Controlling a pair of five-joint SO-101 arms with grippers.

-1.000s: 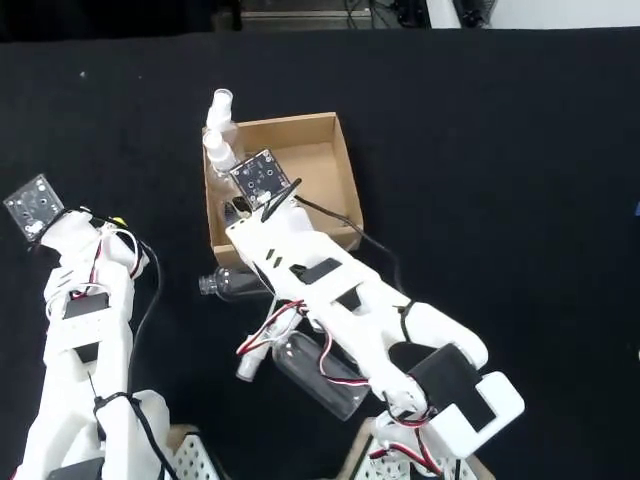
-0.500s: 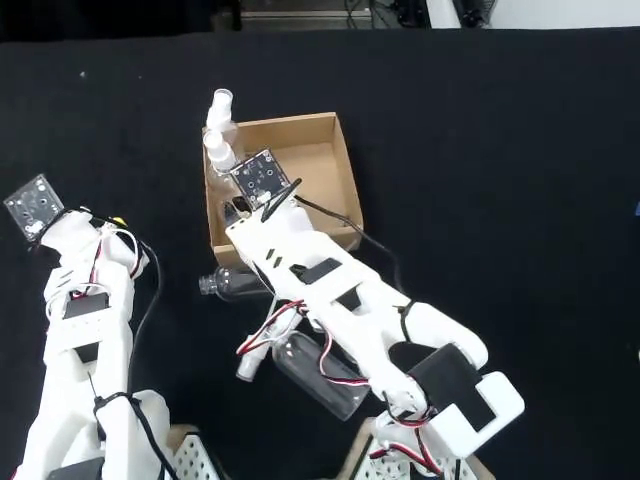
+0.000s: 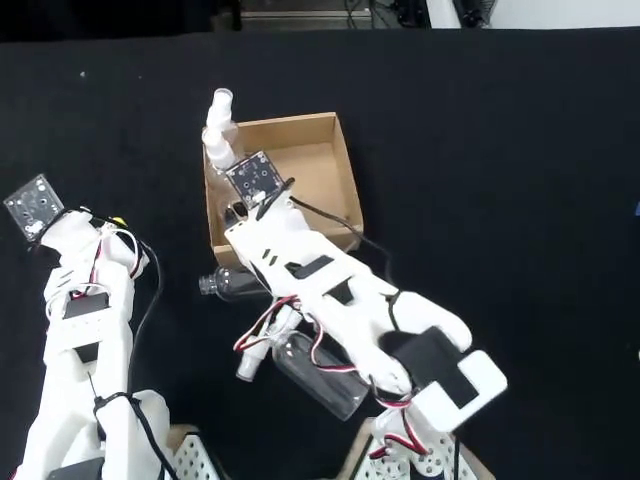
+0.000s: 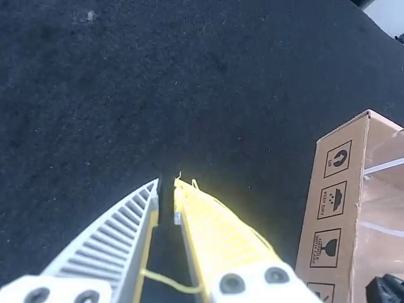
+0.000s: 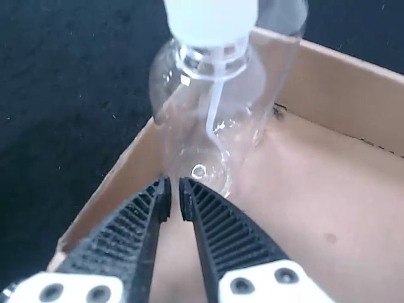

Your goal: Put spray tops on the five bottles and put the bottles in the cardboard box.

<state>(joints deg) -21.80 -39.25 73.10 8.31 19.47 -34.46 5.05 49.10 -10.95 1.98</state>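
Observation:
The cardboard box [image 3: 335, 185] lies open on the black table. Two clear bottles with white spray tops [image 3: 220, 104] [image 3: 216, 150] stand in its far left corner. My right gripper [image 5: 175, 189] hangs shut and empty inside the box, its tips just in front of the nearer bottle [image 5: 208, 120]. A capless bottle [image 3: 226, 284] lies on the table in front of the box. Another bottle [image 3: 318, 378] lies under the right arm, with a white spray top [image 3: 249, 367] at its neck end. My left gripper [image 4: 168, 197] is shut over bare table, left of the box [image 4: 344, 208].
The left arm [image 3: 85, 300] stands along the table's left side. The right arm [image 3: 330, 290] stretches from the front edge across the box's near wall. Open black cloth spreads to the right and behind the box.
The right arm has shifted slightly to the left, its wrist a little closer to the standing bottles. The left arm has not moved.

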